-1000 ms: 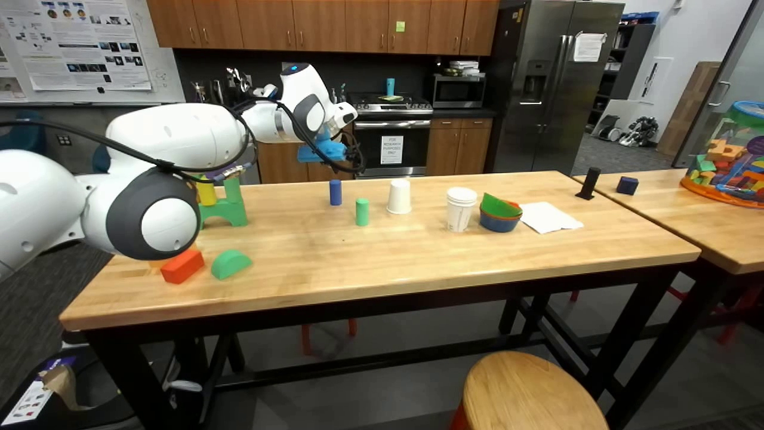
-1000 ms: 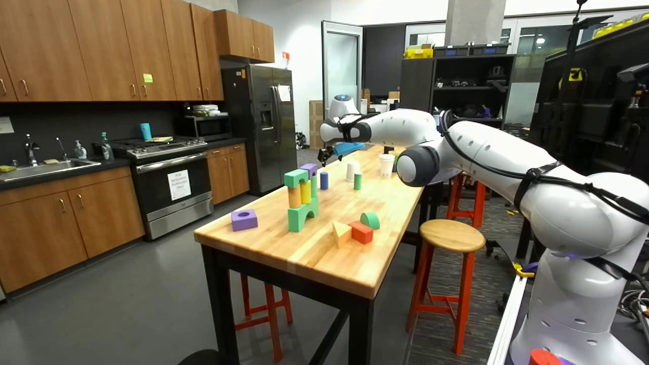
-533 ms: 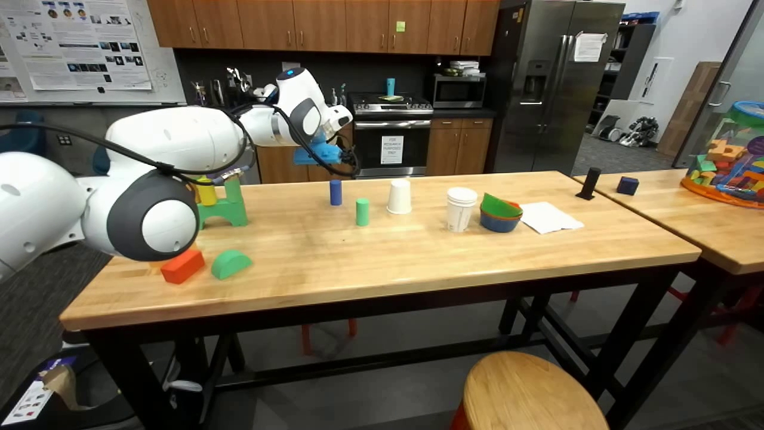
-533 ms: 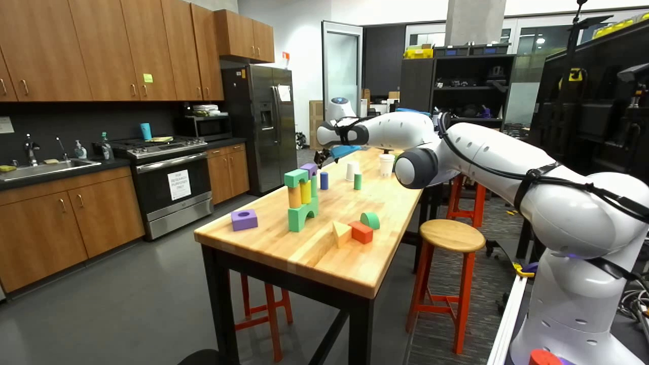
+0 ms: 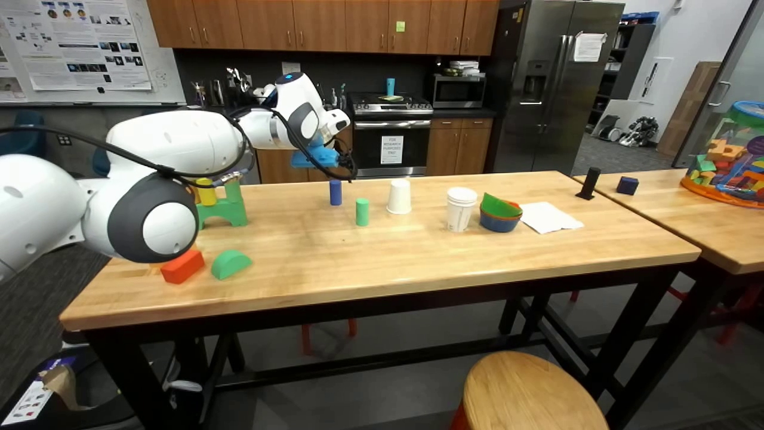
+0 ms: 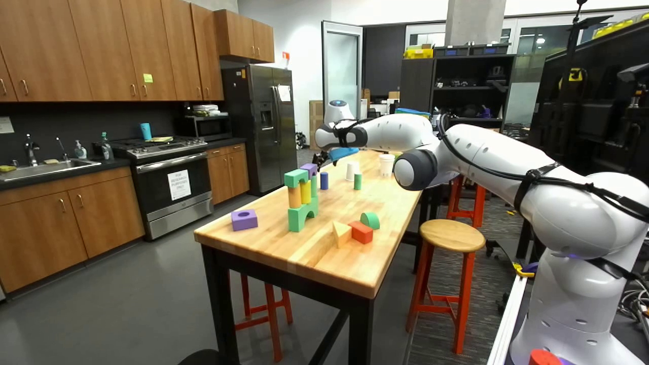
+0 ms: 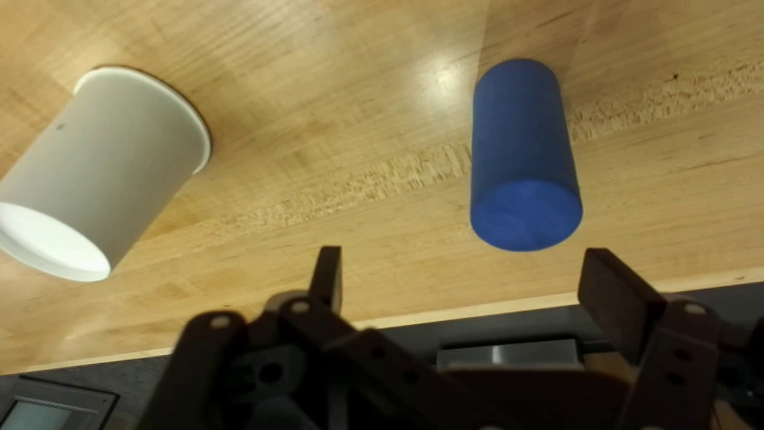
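Claw (image 7: 462, 266) hovers near blue cylinder (image 7: 524, 152) standing on end.

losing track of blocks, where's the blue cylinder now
In the wrist view, the blue cylinder appears right of the white cup and just above the open fingers.

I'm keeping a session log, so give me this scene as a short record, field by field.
Gripper: open, holding nothing
Nearest thing: blue cylinder, upright on the table, not gripped
Others near it: white cup, upside down; green cylinder, upright
Block tower: standing on the same table
Loose blocks: purple block with a hole, yellow triangular block, red block, green half-round block
Elsewhere on it: nested bowls; white sheet
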